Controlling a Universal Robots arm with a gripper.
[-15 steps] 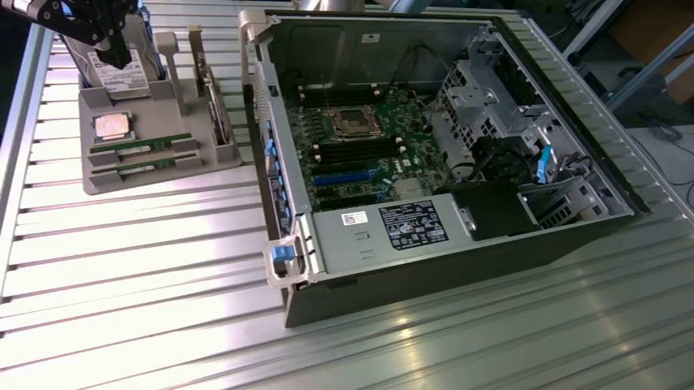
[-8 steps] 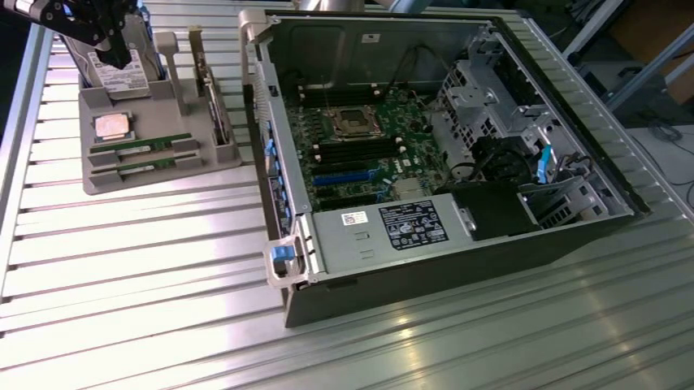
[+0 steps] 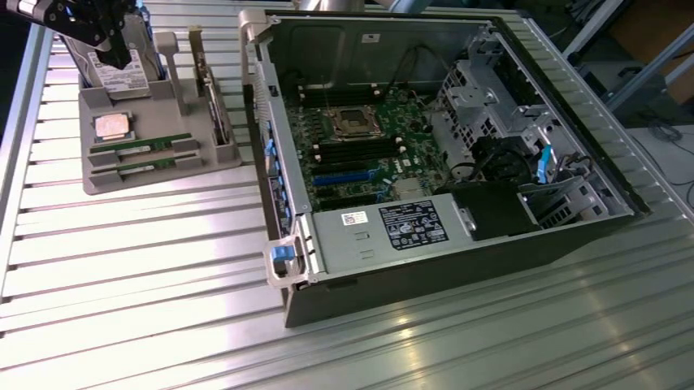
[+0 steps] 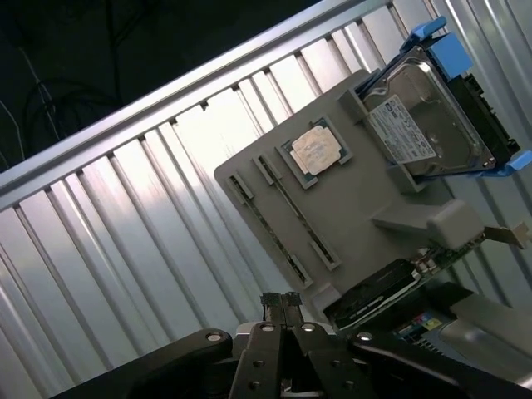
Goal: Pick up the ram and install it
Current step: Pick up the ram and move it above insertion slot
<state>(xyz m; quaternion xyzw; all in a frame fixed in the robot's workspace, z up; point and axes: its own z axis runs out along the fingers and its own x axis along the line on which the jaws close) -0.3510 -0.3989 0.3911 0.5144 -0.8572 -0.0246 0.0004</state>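
Observation:
Two green ram sticks lie side by side in slots of a grey holder tray (image 3: 162,180) at the exterior view's left: one stick (image 3: 145,147) is nearer the CPU chip, the other (image 3: 146,167) nearer the tray's front. In the wrist view they appear edge-on as thin lines (image 4: 266,226) (image 4: 298,212). My gripper (image 3: 115,55) hangs high above the ram-stick end of the tray, away from the hard drive. Its fingertips (image 4: 281,301) are pressed together with nothing between them.
The tray also holds a silver CPU chip (image 3: 110,127), an upright hard drive (image 4: 424,125) in a blue carrier and an expansion card (image 3: 217,106). An open computer case (image 3: 456,244) lies to the right, its motherboard showing black memory slots (image 3: 349,152) below the CPU socket (image 3: 353,122).

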